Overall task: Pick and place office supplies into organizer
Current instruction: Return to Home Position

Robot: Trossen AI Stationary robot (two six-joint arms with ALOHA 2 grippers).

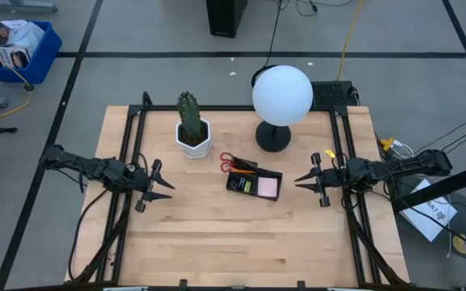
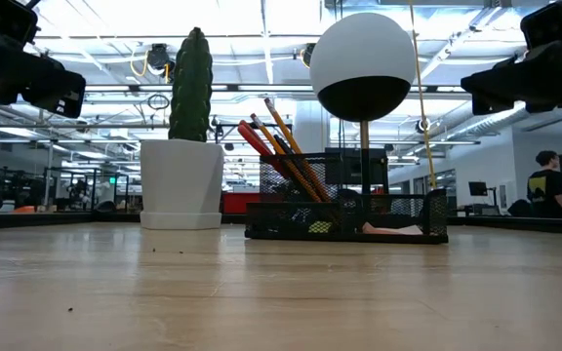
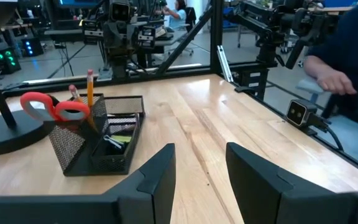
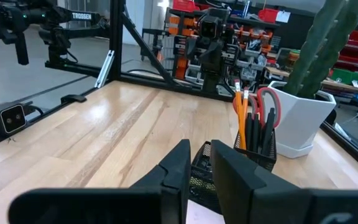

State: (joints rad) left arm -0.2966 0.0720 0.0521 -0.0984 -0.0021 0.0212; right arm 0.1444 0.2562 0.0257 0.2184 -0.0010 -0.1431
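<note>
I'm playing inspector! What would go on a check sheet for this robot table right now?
Surface: wooden table, no spills seen.
Job's things: organizer holds red scissors, upright pencils and a flat pink sticky pad; nothing seen outside it.
Clutter: cactus pot and globe lamp behind the organizer.
Grippers: left gripper open, at the table's left side; right gripper open by a narrow gap, at the right side; both hold nothing.
Cables: yellow cable on the floor; wires beside the right arm.
Surroundings: blue bin on the floor; a person in the room.
</note>
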